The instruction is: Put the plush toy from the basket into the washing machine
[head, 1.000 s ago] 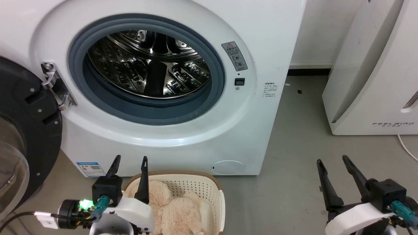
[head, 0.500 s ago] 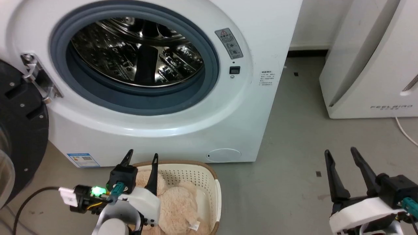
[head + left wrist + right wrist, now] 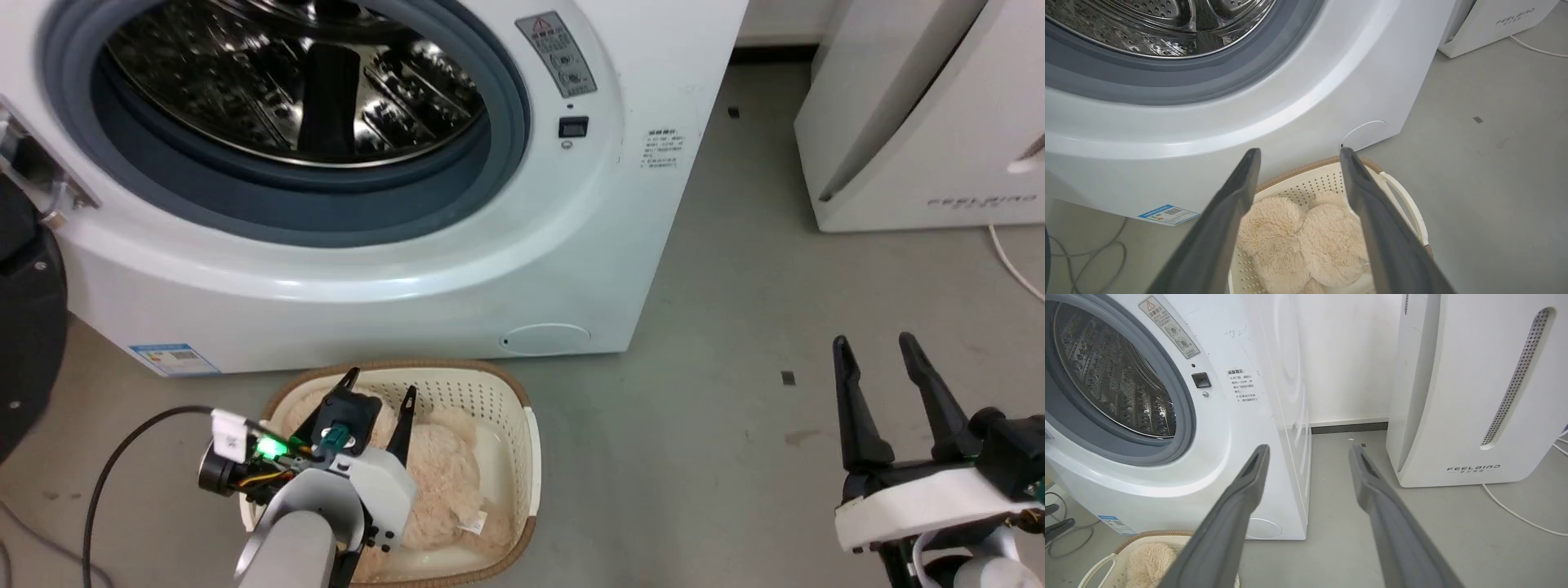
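Note:
The beige plush toy (image 3: 445,482) lies in the cream basket (image 3: 478,400), which stands on the floor against the front of the washing machine (image 3: 408,269). The machine's porthole is uncovered and the steel drum shows. My left gripper (image 3: 381,382) hangs open just above the basket's left half, its fingers pointing at the machine. In the left wrist view the plush toy (image 3: 1306,237) sits low between the fingers of the left gripper (image 3: 1299,150), apart from them, inside the basket (image 3: 1310,168). My right gripper (image 3: 872,338) stands open and empty over bare floor at the right.
The black-framed door (image 3: 24,327) hangs swung out at the far left. A white FEELBIRD appliance (image 3: 922,122) stands at the right with a white cord (image 3: 1012,261) on the floor. A dark cable (image 3: 114,465) loops left of the basket. Grey floor lies between machine and appliance.
The head camera has tilted down, so the whole picture slid up. My left gripper has moved right and lower over the basket, closer to the plush toy. Both grippers stay open.

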Controlling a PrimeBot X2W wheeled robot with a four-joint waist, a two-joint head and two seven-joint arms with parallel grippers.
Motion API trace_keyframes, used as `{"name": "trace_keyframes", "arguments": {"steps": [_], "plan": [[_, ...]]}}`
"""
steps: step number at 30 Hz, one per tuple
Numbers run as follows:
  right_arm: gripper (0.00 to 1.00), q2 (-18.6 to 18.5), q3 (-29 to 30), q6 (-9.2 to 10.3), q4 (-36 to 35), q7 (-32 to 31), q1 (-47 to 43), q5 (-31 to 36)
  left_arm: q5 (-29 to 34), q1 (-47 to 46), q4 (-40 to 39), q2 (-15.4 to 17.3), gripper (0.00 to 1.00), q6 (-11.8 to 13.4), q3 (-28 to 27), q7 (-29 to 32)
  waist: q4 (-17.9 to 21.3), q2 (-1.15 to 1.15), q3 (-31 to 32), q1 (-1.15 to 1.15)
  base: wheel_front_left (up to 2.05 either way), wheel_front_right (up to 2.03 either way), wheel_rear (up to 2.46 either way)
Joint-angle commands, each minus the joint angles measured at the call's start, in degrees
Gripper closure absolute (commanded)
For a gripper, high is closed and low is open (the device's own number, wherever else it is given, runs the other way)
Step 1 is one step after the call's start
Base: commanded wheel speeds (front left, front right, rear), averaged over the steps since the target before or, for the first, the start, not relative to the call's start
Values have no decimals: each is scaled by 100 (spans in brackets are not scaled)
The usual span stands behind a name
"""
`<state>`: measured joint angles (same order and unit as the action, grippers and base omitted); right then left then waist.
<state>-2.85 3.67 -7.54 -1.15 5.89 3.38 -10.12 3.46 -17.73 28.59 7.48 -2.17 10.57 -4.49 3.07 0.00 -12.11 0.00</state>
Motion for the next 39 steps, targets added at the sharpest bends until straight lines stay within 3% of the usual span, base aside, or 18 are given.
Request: {"name": "trace_keyframes", "arguments": {"steps": [1, 20, 39], "plan": [[0, -1, 31, 2, -44, 49, 129, -92, 49, -173, 159, 49, 0, -24, 72, 24, 39, 0, -119, 0, 0, 0, 0], [0, -1, 93, 3, -127, 276, 583, -572, 346, -1144, 1412, 528, 0, -201, 1279, 805, 382, 0, -1273, 0, 0, 0, 0], [0, -2, 186, 4, -268, 504, 1064, -1072, 329, -2385, 2536, 1292, 0, -320, 2655, 1452, 693, 0, -2628, 0, 0, 0, 0]]}}
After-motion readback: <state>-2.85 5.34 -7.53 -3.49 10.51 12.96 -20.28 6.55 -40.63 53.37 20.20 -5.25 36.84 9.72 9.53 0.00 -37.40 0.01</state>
